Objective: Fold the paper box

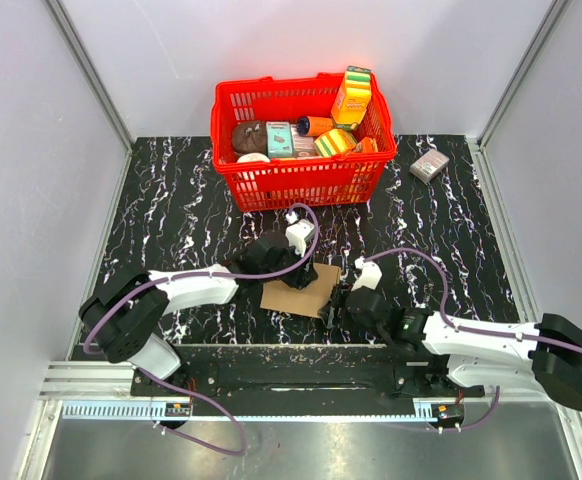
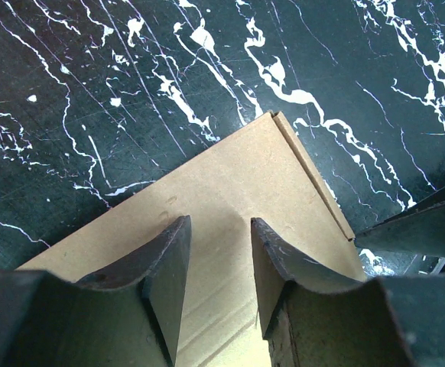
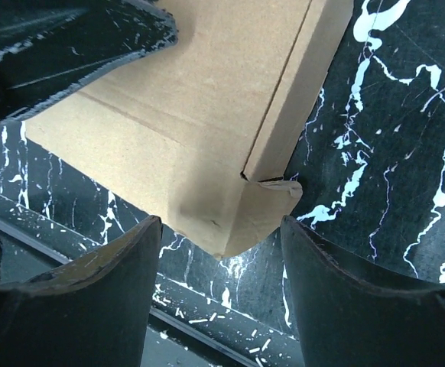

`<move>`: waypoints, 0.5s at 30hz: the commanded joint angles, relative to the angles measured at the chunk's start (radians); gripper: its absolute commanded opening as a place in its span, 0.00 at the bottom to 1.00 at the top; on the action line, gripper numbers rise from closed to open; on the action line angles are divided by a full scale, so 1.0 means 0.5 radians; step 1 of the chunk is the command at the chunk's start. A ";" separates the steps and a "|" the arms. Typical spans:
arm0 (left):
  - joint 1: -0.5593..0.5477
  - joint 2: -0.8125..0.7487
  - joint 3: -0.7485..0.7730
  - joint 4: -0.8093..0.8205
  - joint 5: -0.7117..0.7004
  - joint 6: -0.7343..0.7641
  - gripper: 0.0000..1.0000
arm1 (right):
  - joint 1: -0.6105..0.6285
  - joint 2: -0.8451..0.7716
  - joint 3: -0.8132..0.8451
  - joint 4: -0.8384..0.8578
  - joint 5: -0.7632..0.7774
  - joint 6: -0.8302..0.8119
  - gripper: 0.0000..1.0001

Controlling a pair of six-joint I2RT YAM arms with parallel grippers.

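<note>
Pin the paper box [image 1: 311, 295] under the half-open, empty left gripper [image 2: 219, 229]; close the wide-open right gripper [image 3: 221, 229] squarely on its five-o'clock corner.

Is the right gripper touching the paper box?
Cannot tell. Right wrist view: the open right gripper brackets the paper box corner, fingertips level with its edges, neither gap nor contact plain.

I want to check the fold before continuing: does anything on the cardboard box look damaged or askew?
Yes. Seen from the right wrist, one corner of the paper box is not closed neatly: a small flap sticks out past the side wall and looks slightly crumpled.
</note>
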 commanded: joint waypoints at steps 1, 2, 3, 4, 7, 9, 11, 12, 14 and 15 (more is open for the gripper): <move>-0.002 0.042 0.016 -0.084 0.010 0.024 0.41 | -0.020 0.073 0.056 0.106 -0.014 -0.011 0.69; 0.001 0.039 0.016 -0.097 -0.003 0.027 0.41 | -0.023 0.080 0.053 0.109 -0.011 -0.010 0.69; -0.002 0.027 0.016 -0.118 -0.030 0.027 0.41 | -0.023 0.080 0.050 0.118 -0.011 -0.007 0.70; -0.002 0.017 0.019 -0.133 -0.039 0.033 0.41 | -0.023 0.071 0.043 0.121 -0.011 -0.007 0.70; -0.002 -0.032 0.029 -0.179 -0.073 0.052 0.41 | -0.026 0.058 0.022 0.134 0.001 0.002 0.69; -0.005 -0.077 0.050 -0.222 -0.095 0.067 0.41 | -0.026 0.037 0.004 0.140 -0.002 0.008 0.70; -0.002 -0.105 0.069 -0.250 -0.125 0.082 0.41 | -0.029 0.018 -0.003 0.143 -0.005 0.011 0.70; -0.002 -0.136 0.084 -0.281 -0.141 0.086 0.42 | -0.029 0.015 -0.006 0.143 -0.005 0.011 0.70; -0.005 -0.170 0.102 -0.324 -0.217 0.107 0.42 | -0.036 0.012 -0.009 0.143 -0.011 0.014 0.70; -0.002 -0.173 0.121 -0.372 -0.254 0.116 0.43 | -0.036 0.012 -0.012 0.143 -0.011 0.014 0.70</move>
